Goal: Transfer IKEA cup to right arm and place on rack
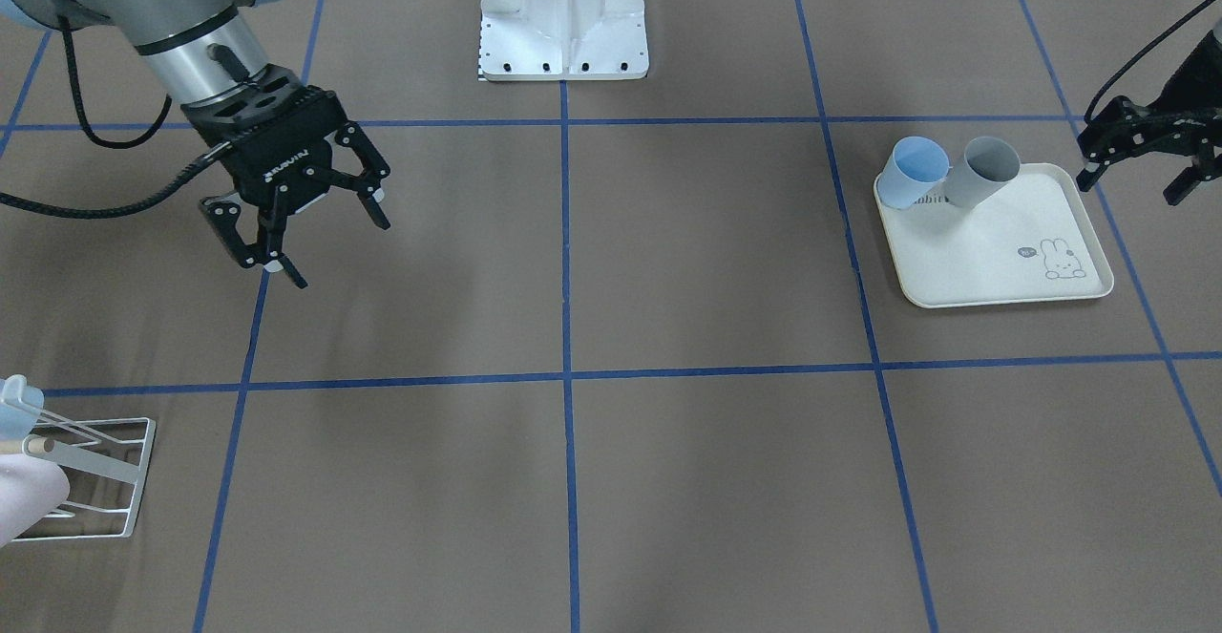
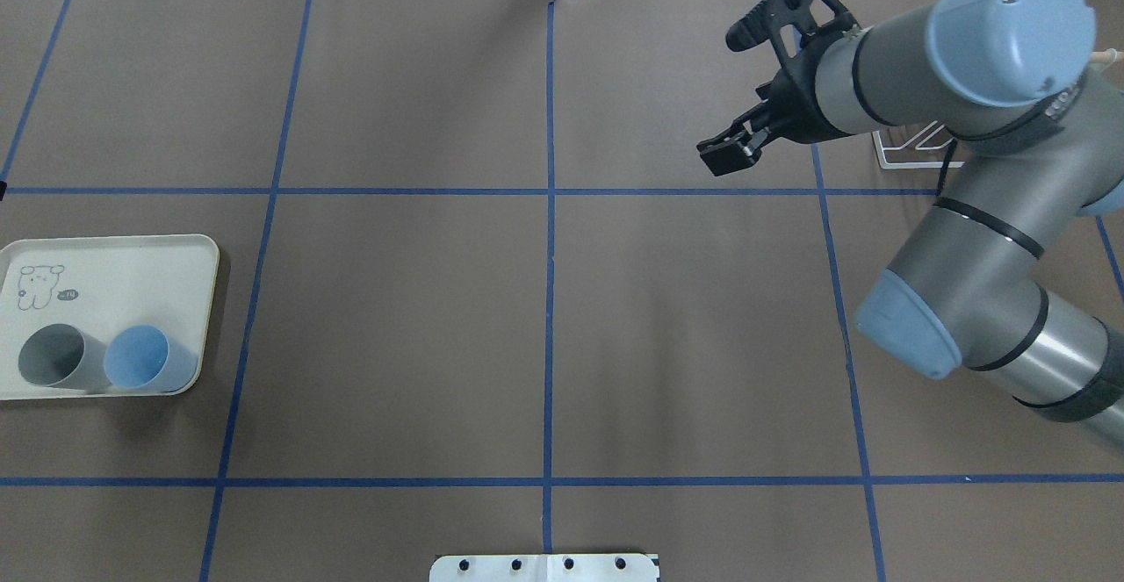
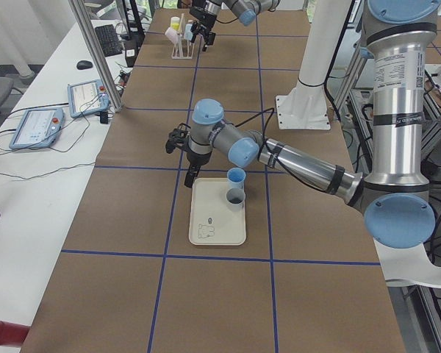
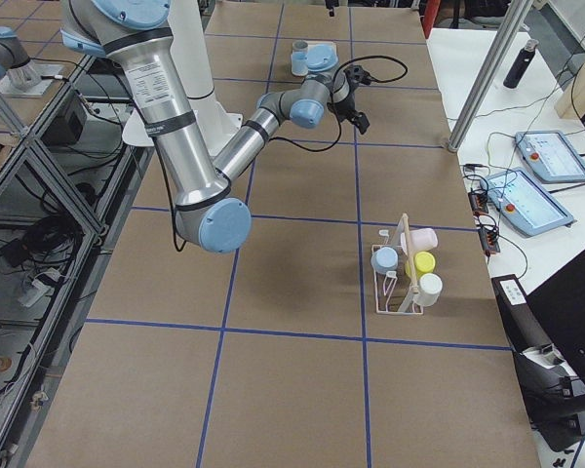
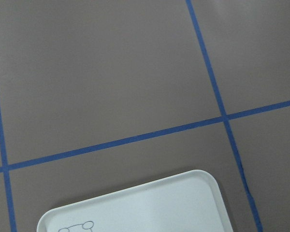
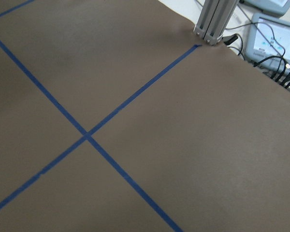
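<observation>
Two cups stand upright on a cream rabbit-print tray [image 1: 1002, 261]: a blue cup [image 1: 912, 172] and a grey cup [image 1: 983, 172]. Overhead they are the blue cup [image 2: 140, 358] and grey cup [image 2: 53, 355] at the table's left. My left gripper [image 1: 1131, 189] hovers open just beside the tray, holding nothing. My right gripper [image 1: 334, 251] hangs open and empty above the table's other half. The white wire rack [image 4: 400, 278] with its wooden dowel holds several cups and sits at the operators' edge, in front of the right gripper.
Blue tape lines split the brown table into squares. The robot's white base plate [image 1: 563, 51] sits mid-table at the robot's side. The left wrist view shows only the tray's corner [image 5: 135, 208] and bare table. Tablets and cables lie beyond the table's edge [image 4: 526, 195].
</observation>
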{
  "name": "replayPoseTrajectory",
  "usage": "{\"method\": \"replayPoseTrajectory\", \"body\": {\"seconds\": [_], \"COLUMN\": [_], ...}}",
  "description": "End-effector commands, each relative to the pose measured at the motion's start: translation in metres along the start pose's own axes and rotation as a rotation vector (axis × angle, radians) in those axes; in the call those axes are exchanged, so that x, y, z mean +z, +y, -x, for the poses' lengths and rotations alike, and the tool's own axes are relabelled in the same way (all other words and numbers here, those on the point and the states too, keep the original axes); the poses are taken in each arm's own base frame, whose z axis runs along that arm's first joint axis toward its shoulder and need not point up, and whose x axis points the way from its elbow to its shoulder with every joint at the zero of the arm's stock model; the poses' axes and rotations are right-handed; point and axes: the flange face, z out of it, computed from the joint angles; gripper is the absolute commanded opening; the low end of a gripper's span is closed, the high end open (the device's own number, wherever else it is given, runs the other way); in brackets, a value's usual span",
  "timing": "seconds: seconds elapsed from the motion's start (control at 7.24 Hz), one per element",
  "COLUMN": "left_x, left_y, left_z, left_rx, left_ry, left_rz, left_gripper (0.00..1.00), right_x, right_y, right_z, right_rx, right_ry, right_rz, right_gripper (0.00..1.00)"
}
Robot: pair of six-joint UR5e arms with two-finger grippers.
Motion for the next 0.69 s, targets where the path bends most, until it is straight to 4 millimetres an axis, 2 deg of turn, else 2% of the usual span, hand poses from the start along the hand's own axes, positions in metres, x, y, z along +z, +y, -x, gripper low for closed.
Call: {"method": "replayPoseTrajectory", "body": {"seconds": [0.0, 0.41, 0.55], "left_x": [0.016, 0.048, 0.068], "left_y": [0.045, 0.091, 0.107], "left_z": [0.024, 0.004, -0.02], "left_rx": [-0.003, 0.01, -0.016], "left_ry": [-0.02, 0.02, 0.023], "left_rz": [0.027, 0.102, 0.117], "left_gripper": [1.0, 1.0, 1.0], "right_x": [-0.003, 0.0, 0.001], "right_y": [-0.045, -0.043, -0.042], "right_z": [0.062, 0.074, 0.076], "right_rx": [0.005, -0.006, -0.008], "right_ry": [-0.009, -0.022, -0.024], "right_rz": [0.111, 0.12, 0.121], "right_gripper": [0.99, 0.99, 0.99]}}
